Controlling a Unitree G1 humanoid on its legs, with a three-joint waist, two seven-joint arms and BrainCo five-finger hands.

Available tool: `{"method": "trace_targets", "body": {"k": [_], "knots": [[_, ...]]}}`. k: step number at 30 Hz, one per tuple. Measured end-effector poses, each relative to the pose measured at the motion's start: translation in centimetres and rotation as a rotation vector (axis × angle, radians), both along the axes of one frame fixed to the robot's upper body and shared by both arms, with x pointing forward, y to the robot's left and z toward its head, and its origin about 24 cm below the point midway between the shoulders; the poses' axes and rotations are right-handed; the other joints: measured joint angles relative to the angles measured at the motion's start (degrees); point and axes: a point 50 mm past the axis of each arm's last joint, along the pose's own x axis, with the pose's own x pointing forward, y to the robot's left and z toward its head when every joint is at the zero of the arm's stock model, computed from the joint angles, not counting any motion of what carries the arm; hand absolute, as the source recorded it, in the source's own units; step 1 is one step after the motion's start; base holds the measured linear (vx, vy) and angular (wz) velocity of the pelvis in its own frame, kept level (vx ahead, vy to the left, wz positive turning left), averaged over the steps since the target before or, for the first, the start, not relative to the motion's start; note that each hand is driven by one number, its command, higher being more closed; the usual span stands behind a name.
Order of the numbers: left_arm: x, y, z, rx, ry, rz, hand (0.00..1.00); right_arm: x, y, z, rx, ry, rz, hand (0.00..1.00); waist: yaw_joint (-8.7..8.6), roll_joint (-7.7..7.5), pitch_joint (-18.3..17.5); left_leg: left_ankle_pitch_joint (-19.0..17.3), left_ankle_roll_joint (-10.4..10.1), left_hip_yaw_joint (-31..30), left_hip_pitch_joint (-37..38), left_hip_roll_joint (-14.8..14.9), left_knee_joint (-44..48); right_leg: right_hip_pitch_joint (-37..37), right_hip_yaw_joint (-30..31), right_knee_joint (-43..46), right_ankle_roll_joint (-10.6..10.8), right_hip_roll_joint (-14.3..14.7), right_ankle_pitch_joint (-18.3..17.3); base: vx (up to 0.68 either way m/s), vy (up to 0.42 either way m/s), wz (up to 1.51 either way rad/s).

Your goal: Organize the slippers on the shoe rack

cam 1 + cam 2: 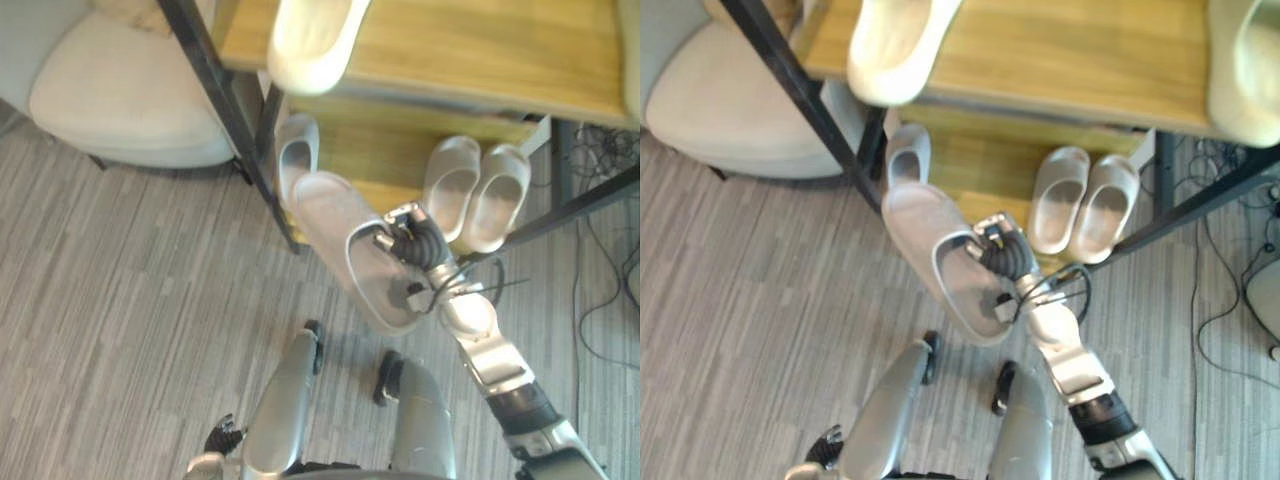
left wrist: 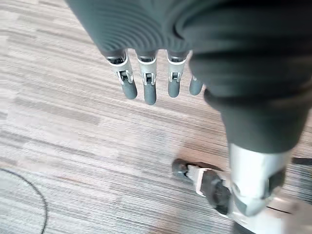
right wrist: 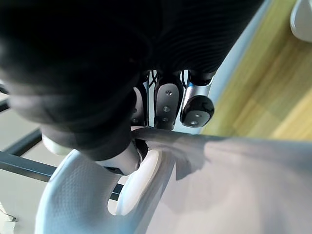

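Gripping the grey slipper (image 1: 340, 225) with the right hand (image 1: 410, 245) — pinching the rim of its opening between curled fingers (image 3: 167, 105) and thumb, as seen in the right wrist view. Holding it clear of the carpeted floor (image 1: 130, 300), open side up and tilted, toe aimed at the shoe rack (image 1: 224, 100), heel toward the robot. Letting the left hand (image 2: 148, 87) hang low at the robot's left side, fingers straight and relaxed over the carpet, grasping nothing.

Noting on the lower shelf (image 1: 385, 150): a single grey slipper (image 1: 296, 145) tucked beside the black corner post, and a pale pair (image 1: 452, 185) lying side by side further right, toes inward. Noting on the upper shelf (image 1: 470, 50): a cream slipper (image 1: 310, 40) overhanging the front edge above the single one, and a second cream slipper (image 1: 1245, 70) at the far right. Noting a white cushioned seat (image 1: 120, 100) just left of the rack.

Covering part of the single grey slipper with the held one's toe — cannot tell whether touching. Losing the back of the lower shelf under the upper one. Cutting off the second cream slipper and the top of the first at the frame edges.
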Motion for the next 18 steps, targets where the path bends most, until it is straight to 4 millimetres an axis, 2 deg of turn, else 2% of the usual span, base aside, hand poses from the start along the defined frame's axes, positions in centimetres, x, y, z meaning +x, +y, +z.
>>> {"method": "trace_targets", "body": {"k": [2, 4, 7, 11, 18], "knots": [[1.1, 0.1, 0.3, 0.000, -0.022, 0.010, 0.00, 0.3, -0.1, 1.0, 0.020, -0.043, -0.025, 1.00, 0.92, -0.19, 0.94, -0.89, -0.25, -0.27, -3.64, -0.02, 3.46, -3.52, -0.05, 3.82, -0.16, -0.50, -1.26, -0.10, -0.010, 0.09], [3.0, -0.1, 1.0, 0.002, -0.077, 0.010, 0.00, 0.8, -0.3, 2.5, 0.039, -0.097, -0.062, 1.00, 2.34, -0.32, 2.21, -1.38, -0.65, -0.55, -7.80, -0.04, 6.82, -7.54, -0.06, 7.78, -0.46, -1.00, -2.52, -0.11, -0.029, 0.08], [4.9, -0.5, 1.8, 0.003, -0.142, 0.018, 0.00, 2.0, -0.9, 4.0, 0.062, -0.145, -0.139, 1.00, 3.05, -0.65, 2.96, -1.50, -0.89, -0.89, -12.37, -0.01, 9.69, -11.81, -0.25, 11.43, -0.93, -1.62, -3.68, -0.10, -0.033, 0.11], [6.7, -1.8, 2.6, -0.042, -0.209, 0.054, 0.00, 2.6, -2.0, 5.7, 0.123, -0.198, -0.227, 1.00, 4.20, -1.02, 3.72, -1.74, -1.34, -1.01, -15.72, -0.03, 11.95, -15.12, -0.37, 14.55, -1.59, -2.33, -4.66, -0.08, -0.034, 0.06], [7.2, -1.8, 3.0, -0.026, -0.229, 0.067, 0.00, 4.5, -3.6, 8.9, 0.209, -0.273, -0.407, 1.00, 5.44, -1.07, 3.86, -1.98, -2.25, -1.57, -18.97, 0.18, 13.53, -18.42, -0.69, 17.08, -2.12, -2.35, -5.79, -0.04, -0.041, 0.03]]}}
